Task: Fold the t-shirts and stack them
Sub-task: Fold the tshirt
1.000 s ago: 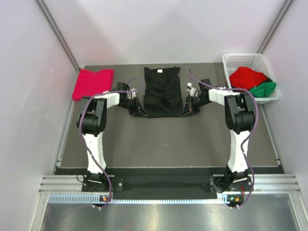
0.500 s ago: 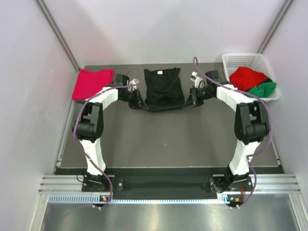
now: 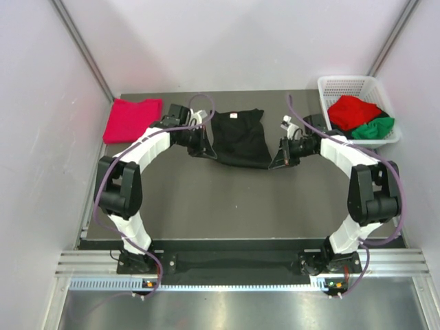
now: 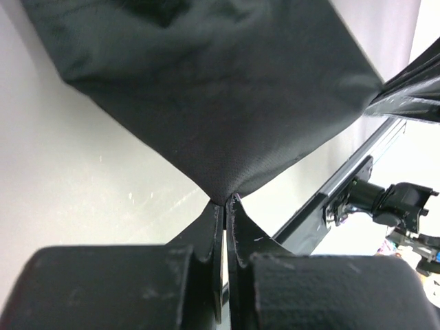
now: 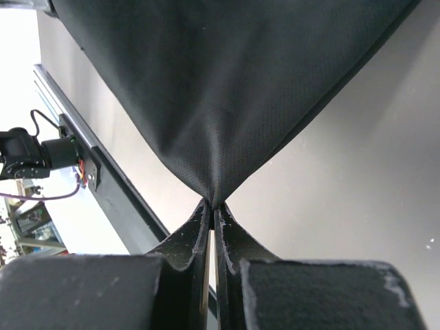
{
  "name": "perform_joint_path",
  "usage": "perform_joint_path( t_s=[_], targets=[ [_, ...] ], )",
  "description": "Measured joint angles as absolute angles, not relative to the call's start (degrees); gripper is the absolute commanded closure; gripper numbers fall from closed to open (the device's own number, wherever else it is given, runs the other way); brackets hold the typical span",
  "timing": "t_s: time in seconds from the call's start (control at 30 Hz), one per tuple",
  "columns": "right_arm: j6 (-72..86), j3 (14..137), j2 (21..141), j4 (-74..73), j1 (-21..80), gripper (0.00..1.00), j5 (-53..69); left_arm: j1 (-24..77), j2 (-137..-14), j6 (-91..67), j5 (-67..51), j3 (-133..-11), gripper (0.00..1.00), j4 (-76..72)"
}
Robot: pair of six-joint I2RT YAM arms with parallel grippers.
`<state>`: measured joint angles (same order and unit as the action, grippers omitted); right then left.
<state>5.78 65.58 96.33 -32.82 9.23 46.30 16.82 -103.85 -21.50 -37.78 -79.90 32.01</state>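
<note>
Here, white basket (image 3: 344,81) holding red tee (image 3: 352,110) and green tee (image 3: 378,127), left pincer (image 4: 225,203) and right pincer (image 5: 212,205) clamped on black tee (image 3: 237,137).

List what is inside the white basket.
The white basket holds a red t-shirt, with a green t-shirt beside it toward the near edge. A dark scrap shows by them, too covered to identify. Anything beneath the heap is hidden.

The top external camera is mounted high behind the arm bases, facing down and forward across the whole counter (image 3: 206,199). Each wrist camera sits directly behind the left end effector (image 4: 225,203) or right end effector (image 5: 212,205), looking along it at close range. All three views share the black t-shirt (image 3: 239,137).
</note>
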Motion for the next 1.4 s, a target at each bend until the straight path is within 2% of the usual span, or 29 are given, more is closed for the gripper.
perform_joint_path(
  t_s=[0.27,0.5,0.63,0.8,0.83,0.87,0.9,0.93,1.0,1.1,1.2,1.3,1.4],
  targets=[
    [5.85,64.64,95.44,-32.53,8.34,1.00,46.39,16.80,-102.54,-21.52,-37.56,-75.37,1.00,32.75],
    [5.78,71.11,98.76,-32.71,8.29,1.00,46.46,16.60,-102.72,-21.54,-37.52,-76.20,1.00,32.86],
    [5.58,79.96,103.83,-32.58,8.01,1.00,46.61,15.73,-105.51,-20.95,-36.49,-83.11,1.00,33.01],
    [5.80,96.03,114.50,-30.72,7.29,0.97,46.61,14.15,-115.70,-18.81,-34.04,-99.46,1.00,31.44],
    [6.09,100.29,117.73,-29.28,7.20,0.74,46.50,13.87,-118.87,-17.91,-32.95,-104.03,0.95,31.07],
    [6.57,104.77,120.99,-27.66,7.11,0.63,46.35,13.65,-122.52,-17.17,-31.64,-109.03,0.77,30.72],
    [6.70,109.27,124.38,-26.13,7.11,0.56,46.00,13.52,-126.08,-16.05,-29.69,-114.08,0.54,29.91],
    [6.28,113.75,127.76,-24.80,7.42,0.45,45.30,13.50,-129.54,-14.98,-27.42,-118.69,0.46,29.02],
    [4.67,119.68,132.55,-22.81,7.70,0.42,43.33,13.47,-135.68,-13.56,-21.67,-125.91,0.28,27.24],
    [1.48,122.21,135.13,-22.79,8.60,0.41,38.06,13.56,-139.06,-12.34,-12.62,-127.83,0.24,26.59],
    [-0.60,117.91,132.66,-22.81,9.26,0.42,36.45,13.58,-138.89,-11.81,-7.99,-126.30,0.24,26.85],
    [-1.52,109.01,126.17,-24.27,9.19,0.43,37.34,13.61,-136.57,-11.77,-7.55,-122.96,0.21,27.00],
    [-1.39,105.23,121.73,-25.58,8.82,0.44,39.62,13.56,-134.13,-11.79,-10.37,-119.92,0.20,27.83]
  ],
)
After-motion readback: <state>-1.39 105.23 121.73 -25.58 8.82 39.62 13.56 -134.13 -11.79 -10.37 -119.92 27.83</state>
